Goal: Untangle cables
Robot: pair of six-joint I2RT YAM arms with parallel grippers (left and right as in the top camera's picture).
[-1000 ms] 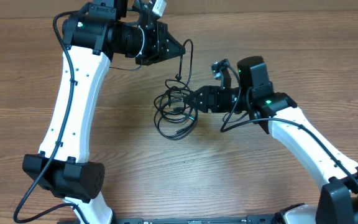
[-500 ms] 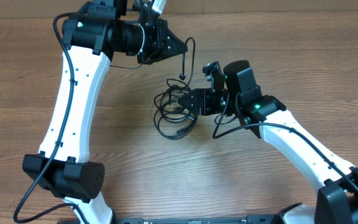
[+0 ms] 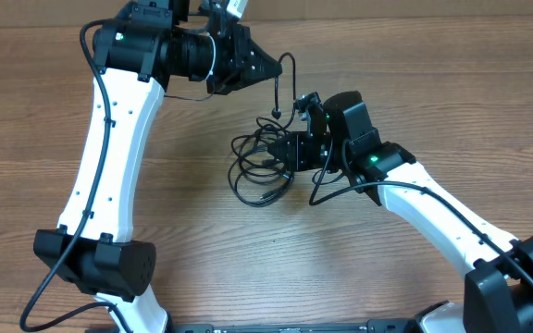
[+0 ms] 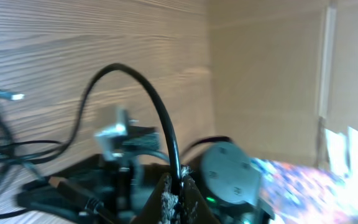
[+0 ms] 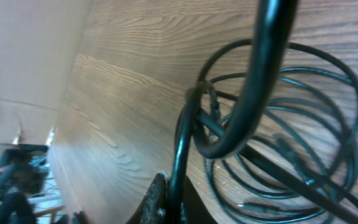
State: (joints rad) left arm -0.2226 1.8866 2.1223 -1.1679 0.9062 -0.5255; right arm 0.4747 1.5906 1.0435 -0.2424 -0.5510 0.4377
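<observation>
The cables point(image 3: 259, 165) lie as a tangled black bundle of loops at the middle of the table. My left gripper point(image 3: 274, 68) hovers above and behind the bundle, shut on one cable point(image 3: 277, 97) that arcs up and hangs down to it. In the left wrist view the fingers point(image 4: 166, 198) pinch that cable point(image 4: 160, 112). My right gripper point(image 3: 283, 151) sits at the bundle's right edge. The right wrist view has it point(image 5: 168, 193) shut on a strand point(image 5: 182, 137) that rises into the knot of loops point(image 5: 207, 102).
The wooden table point(image 3: 340, 268) stretches all round the bundle. The left arm's white link and black base point(image 3: 95, 264) stand at the left. A cardboard wall point(image 4: 266, 74) runs along the back edge. The right arm's own wire loops just right of the bundle.
My right gripper moved left into the bundle and shut on a strand. The left gripper kept its hold and shifted slightly right and up, lifting the cable's arc.
</observation>
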